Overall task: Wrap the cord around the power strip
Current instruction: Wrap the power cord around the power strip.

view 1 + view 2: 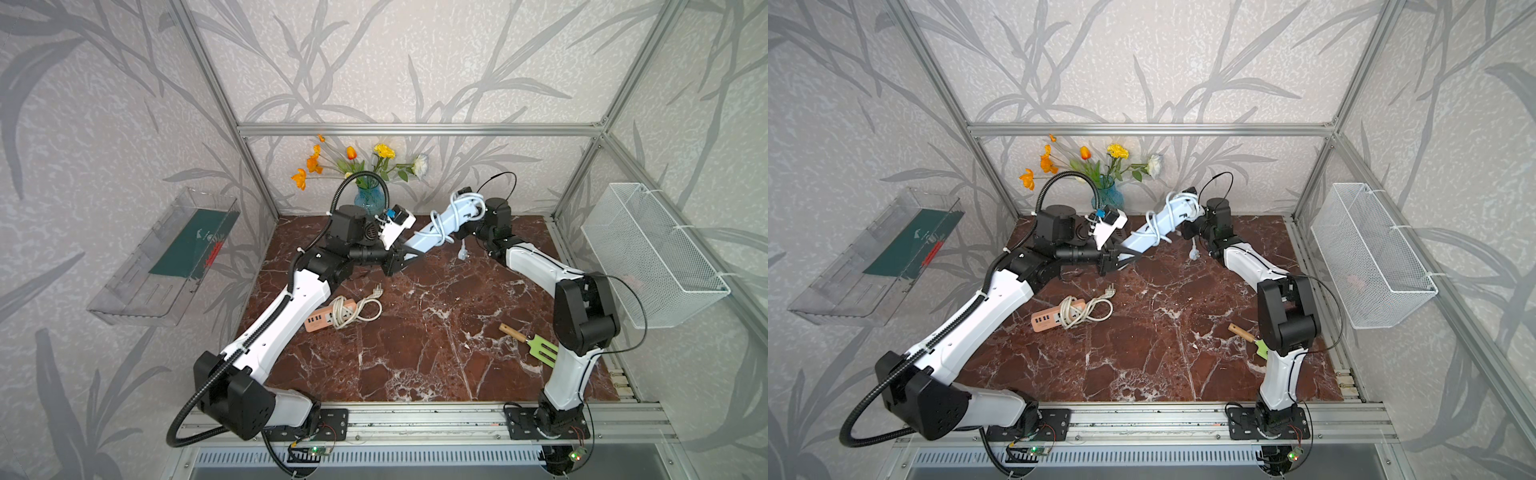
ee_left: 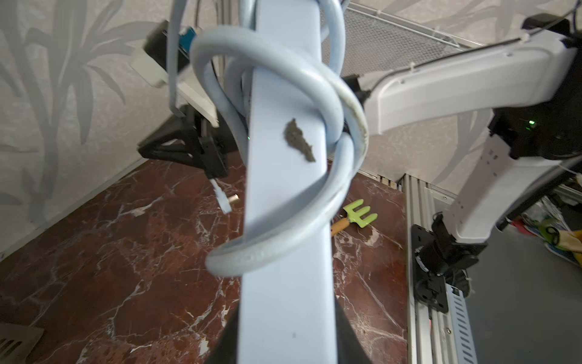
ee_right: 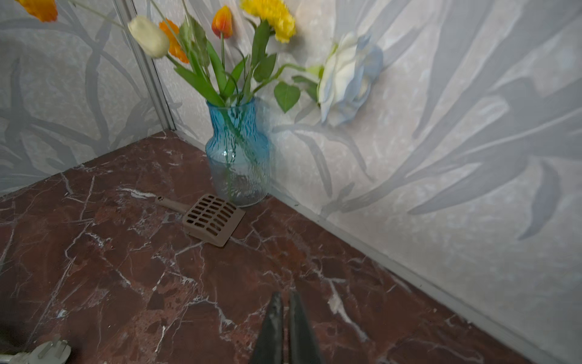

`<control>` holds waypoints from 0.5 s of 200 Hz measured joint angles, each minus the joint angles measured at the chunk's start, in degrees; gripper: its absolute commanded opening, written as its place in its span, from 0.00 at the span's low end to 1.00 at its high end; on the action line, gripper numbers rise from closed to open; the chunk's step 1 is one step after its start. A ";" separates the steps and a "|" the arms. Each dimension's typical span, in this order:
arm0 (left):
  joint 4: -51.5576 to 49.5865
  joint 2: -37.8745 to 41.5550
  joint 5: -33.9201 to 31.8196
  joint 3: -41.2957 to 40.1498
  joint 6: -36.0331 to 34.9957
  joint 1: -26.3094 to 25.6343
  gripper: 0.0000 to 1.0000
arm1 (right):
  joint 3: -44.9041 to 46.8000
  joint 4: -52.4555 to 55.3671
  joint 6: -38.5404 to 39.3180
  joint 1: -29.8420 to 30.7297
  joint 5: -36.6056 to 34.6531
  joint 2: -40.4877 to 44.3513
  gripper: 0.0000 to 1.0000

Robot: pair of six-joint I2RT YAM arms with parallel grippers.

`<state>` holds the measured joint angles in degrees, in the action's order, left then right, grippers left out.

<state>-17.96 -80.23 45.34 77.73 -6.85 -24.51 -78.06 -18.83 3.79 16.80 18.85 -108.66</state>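
A pale blue power strip (image 1: 446,219) (image 1: 1160,222) is held slanted above the marble table, and its bare face fills the left wrist view (image 2: 283,195). Its cord (image 1: 435,227) (image 2: 327,91) loops around the body in several loose turns. The plug (image 1: 462,254) (image 1: 1192,253) (image 3: 47,353) hangs under the strip's far end. My left gripper (image 1: 409,255) (image 1: 1127,258) (image 2: 286,340) is shut on the strip's near end. My right gripper (image 3: 285,297) (image 2: 141,148) is shut on the cord near the plug, beside the far end, pointing toward the vase, and is mostly hidden in both top views.
A pink power strip (image 1: 328,318) (image 1: 1054,320) with a beige coiled cord lies on the table under my left arm. A green hand fork (image 1: 536,347) lies near the right arm. A blue vase (image 1: 370,199) (image 3: 237,157) and a brown scoop (image 3: 211,219) are at the back wall.
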 measured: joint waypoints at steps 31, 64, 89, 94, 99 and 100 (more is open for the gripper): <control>1.51 -3.69 -7.32 0.11 0.48 1.73 0.00 | 8.26 -5.92 -7.06 0.61 -4.31 -0.02 0.00; 1.18 -6.32 -16.22 0.11 0.79 3.48 0.00 | 15.06 -6.38 -8.24 3.02 -7.54 3.17 0.00; -1.18 -7.98 -19.54 0.72 1.07 5.75 0.00 | 16.79 -2.01 -3.39 8.13 -10.67 8.90 0.00; -1.99 -8.48 -19.54 1.18 1.01 6.25 0.00 | 16.79 -0.72 -1.88 9.57 -11.50 10.12 0.00; -3.10 -9.01 -19.47 1.81 0.81 6.56 0.00 | 16.70 0.37 -0.44 10.99 -12.46 11.26 0.00; -3.30 -9.09 -19.43 1.90 0.76 6.60 0.00 | 16.65 0.76 0.13 11.50 -12.79 11.63 0.00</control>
<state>-21.26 -89.32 25.91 79.64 -6.09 -17.91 -61.41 -18.06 3.92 28.29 6.07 -97.03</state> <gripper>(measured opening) 0.281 0.074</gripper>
